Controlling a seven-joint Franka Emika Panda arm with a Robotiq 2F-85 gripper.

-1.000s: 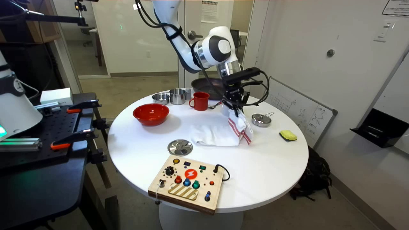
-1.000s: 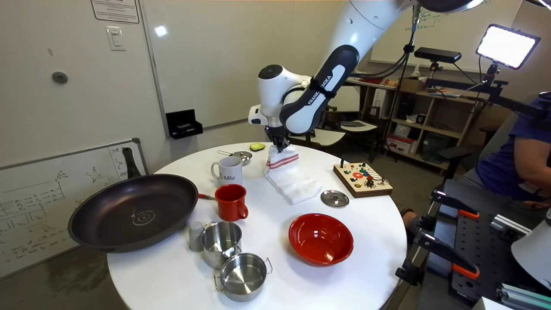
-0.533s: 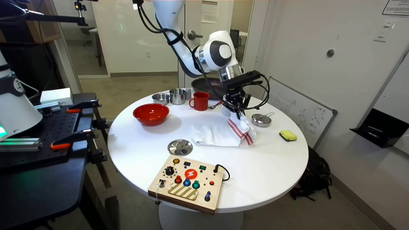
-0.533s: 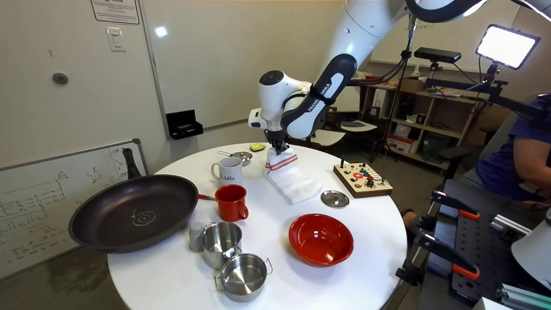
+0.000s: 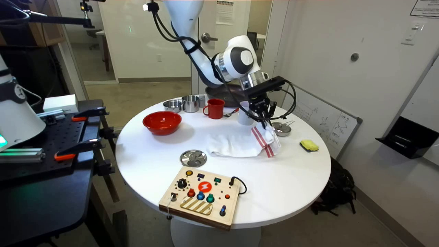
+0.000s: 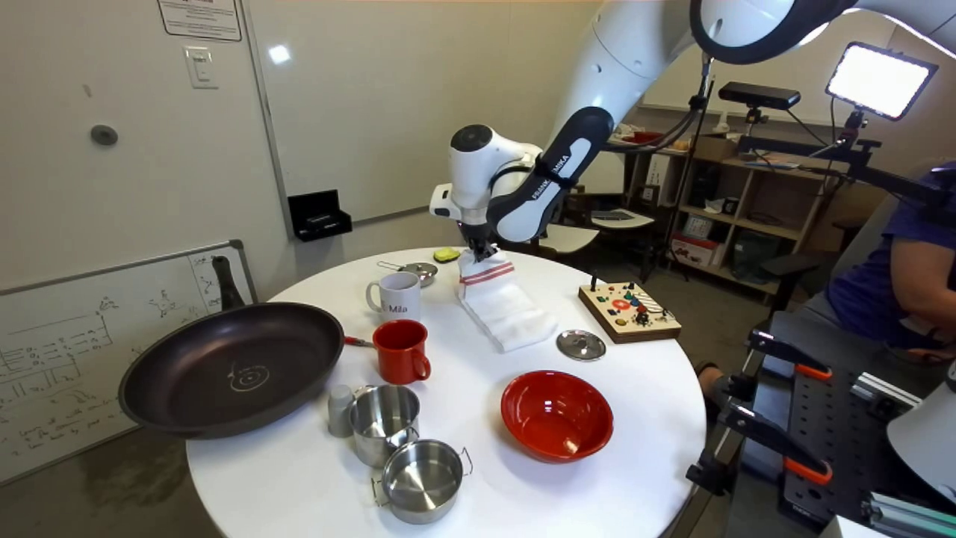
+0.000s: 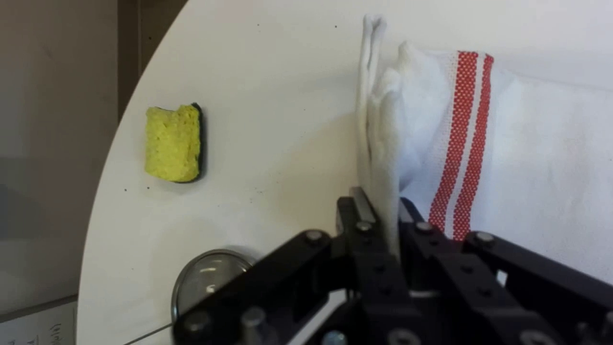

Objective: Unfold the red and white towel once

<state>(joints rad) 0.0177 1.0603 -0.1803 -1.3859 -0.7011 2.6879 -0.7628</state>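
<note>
Free tabletop (image 7: 282, 100) between towel (image 7: 522, 153) and yellow sponge (image 7: 172, 143), but metal pan (image 6: 420, 273) and white mug (image 6: 399, 297) near the gripper (image 7: 384, 206).

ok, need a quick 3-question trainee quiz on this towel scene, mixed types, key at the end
1. True or false: the gripper holds part of the red and white towel.

2. Fill in: in an exterior view, the white mug bears the printed word "____".

3. Multiple choice: where does the yellow sponge lie?
A) in the red bowl
B) on the round table
C) in the frying pan

Key: 1. True; 2. Mila; 3. B
</note>
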